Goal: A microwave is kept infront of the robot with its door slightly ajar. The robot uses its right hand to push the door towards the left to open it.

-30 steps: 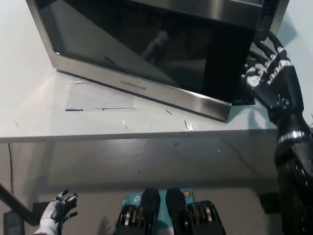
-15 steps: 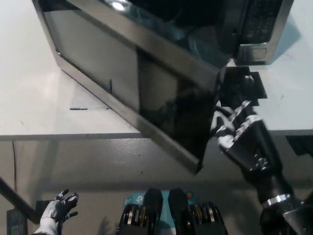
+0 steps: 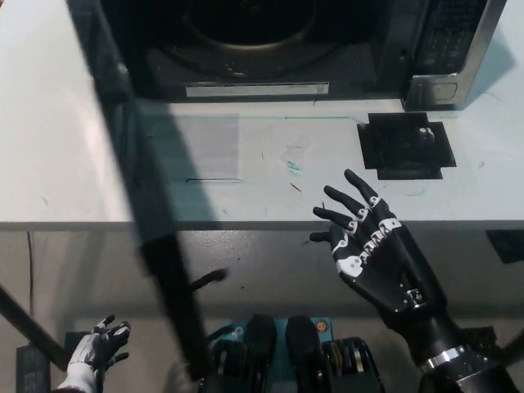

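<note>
Steel microwave door (image 3: 155, 237) has swung fully open; right robot hand (image 3: 372, 246) now clear.

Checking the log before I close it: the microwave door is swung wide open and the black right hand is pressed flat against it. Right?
Not quite. The door is wide open, but in the head view the right hand is off it, fingers spread over the table edge. The white left hand rests low left.

The black right hand (image 3: 372, 250) reaches up from the lower right, fingers spread, holding nothing; the white left hand (image 3: 97, 350) rests low at the left, fingers apart
</note>
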{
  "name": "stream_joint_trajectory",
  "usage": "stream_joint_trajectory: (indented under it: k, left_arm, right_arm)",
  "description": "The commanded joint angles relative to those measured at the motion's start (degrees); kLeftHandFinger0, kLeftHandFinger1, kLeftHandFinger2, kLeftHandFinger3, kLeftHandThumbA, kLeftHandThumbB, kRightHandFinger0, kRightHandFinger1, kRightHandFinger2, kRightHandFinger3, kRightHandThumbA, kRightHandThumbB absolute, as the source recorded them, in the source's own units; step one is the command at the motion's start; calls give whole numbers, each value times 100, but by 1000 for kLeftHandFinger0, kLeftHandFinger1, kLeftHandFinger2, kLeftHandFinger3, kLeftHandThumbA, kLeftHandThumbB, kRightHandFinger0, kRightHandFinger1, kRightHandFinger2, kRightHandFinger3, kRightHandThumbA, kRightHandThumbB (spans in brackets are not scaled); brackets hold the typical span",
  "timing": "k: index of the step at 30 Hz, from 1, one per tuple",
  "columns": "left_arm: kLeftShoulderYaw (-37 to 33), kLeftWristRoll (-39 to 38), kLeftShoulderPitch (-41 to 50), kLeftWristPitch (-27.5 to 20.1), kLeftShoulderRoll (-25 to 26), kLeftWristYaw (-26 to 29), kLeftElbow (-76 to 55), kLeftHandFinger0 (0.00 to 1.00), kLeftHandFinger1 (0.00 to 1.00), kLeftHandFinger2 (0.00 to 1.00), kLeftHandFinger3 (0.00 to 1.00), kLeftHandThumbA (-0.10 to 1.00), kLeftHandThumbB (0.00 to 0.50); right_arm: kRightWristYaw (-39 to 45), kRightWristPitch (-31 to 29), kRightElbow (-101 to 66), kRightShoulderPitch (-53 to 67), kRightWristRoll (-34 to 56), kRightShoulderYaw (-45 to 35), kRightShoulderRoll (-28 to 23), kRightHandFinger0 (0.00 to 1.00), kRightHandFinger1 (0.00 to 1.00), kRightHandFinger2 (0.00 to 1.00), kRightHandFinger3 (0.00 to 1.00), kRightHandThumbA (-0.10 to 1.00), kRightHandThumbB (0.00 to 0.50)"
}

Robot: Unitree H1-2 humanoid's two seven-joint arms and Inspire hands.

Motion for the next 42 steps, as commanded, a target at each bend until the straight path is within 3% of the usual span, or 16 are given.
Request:
stream_joint_trajectory:
  k: [1,5,11,16,17,21,22,26,28,32,35,36,37,38,41,42]
  left_arm:
    - [-33,39,-113,-183,77,23,-41,913,914,1000,1000,478,73]
    - [-12,6,-135,-246,67,20,64,912,911,1000,1000,473,100]
    - [33,-30,-110,-176,44,58,-6,895,900,971,989,441,116]
    - [-32,36,-103,-247,66,34,11,881,892,975,1000,466,95]
    - [-10,10,-94,-254,62,35,27,878,895,982,1000,462,103]
    - [-8,14,-89,-295,57,45,64,869,893,987,1000,453,112]
    - [-4,11,-91,-284,53,51,64,869,893,986,1000,448,109]
    - [1,-8,-72,-169,45,40,-32,860,891,979,1000,451,110]
    - [5,-13,-71,-178,42,35,-38,862,890,977,1000,453,103]
    - [-10,-4,-108,-193,51,18,-6,893,903,992,1000,454,86]
    - [-40,22,-92,-250,47,13,-6,891,913,1000,1000,464,99]
    - [-49,35,-92,-242,50,19,-5,880,905,1000,1000,463,94]
    - [-31,16,-101,-266,42,24,26,873,900,997,1000,461,101]
    - [-6,-10,-122,-260,29,37,76,870,908,1000,1000,453,99]
    - [1,-13,-142,-268,26,48,123,868,912,1000,1000,448,99]
    - [-8,-4,-143,-317,22,45,167,862,910,1000,1000,445,94]
  right_arm:
    - [206,-126,-104,-226,52,-32,-17,581,802,899,1000,327,145]
    - [213,-89,-132,-286,119,-188,-112,616,832,909,1000,320,136]
    - [128,92,-363,-263,271,-489,-379,661,854,904,1000,323,162]
    - [62,92,-612,-173,323,-819,-833,610,854,901,1000,350,186]
    - [170,71,-630,-60,353,-1059,-1055,635,856,908,1000,342,159]
    - [182,-16,-542,198,405,-1397,-1310,644,847,891,990,311,185]
    - [183,-51,-483,295,395,-1494,-1373,650,862,901,996,275,167]
    - [204,-799,266,791,-156,-1711,-1630,666,834,894,1000,274,198]
    - [149,-839,430,882,-204,-1777,-1628,689,827,882,990,271,216]
    - [-259,-1466,1561,1125,-734,-2027,-1531,617,811,863,932,256,264]
    - [-375,-1872,2360,1132,-774,-2172,-1448,614,832,879,937,242,262]
    - [-413,-1932,2555,1120,-745,-2229,-1402,646,867,890,953,114,216]
    - [-468,-2024,2855,1107,-732,-2286,-1346,636,844,856,920,218,279]
    - [-702,-2320,3680,948,-801,-2396,-1242,644,820,835,887,280,292]
    - [-784,-2438,4061,809,-758,-2514,-1174,648,809,818,857,296,315]
    - [-824,-2641,4466,722,-738,-2571,-1154,665,829,831,849,278,278]
